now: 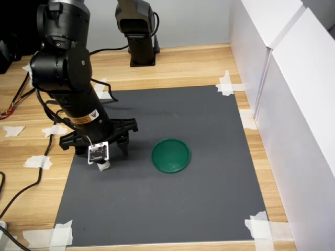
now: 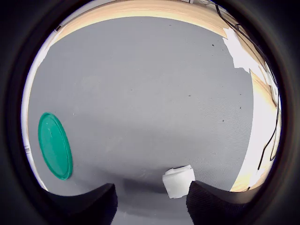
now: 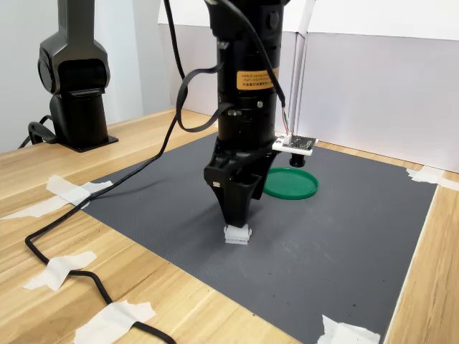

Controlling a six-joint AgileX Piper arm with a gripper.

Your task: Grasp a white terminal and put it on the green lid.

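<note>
The white terminal (image 1: 103, 166) (image 3: 238, 234) lies on the dark grey mat (image 1: 172, 209), near the mat's left edge in the first exterior view. My gripper (image 1: 108, 158) (image 3: 237, 217) points straight down just above it. In the wrist view the gripper (image 2: 150, 206) is open, and the terminal (image 2: 178, 181) sits between the two dark fingers (image 2: 213, 201), close against one of them. The green lid (image 1: 170, 155) (image 2: 55, 145) (image 3: 290, 183) rests flat on the mat a short way off, to the first exterior view's right of the gripper, with nothing on it.
A second black arm base (image 1: 141, 31) (image 3: 72, 79) stands on the wooden table behind the mat. White panels (image 1: 282, 78) wall the first exterior view's right side. A black cable (image 3: 72, 265) trails over the wood, and white tape pieces (image 1: 261, 227) hold the mat's corners.
</note>
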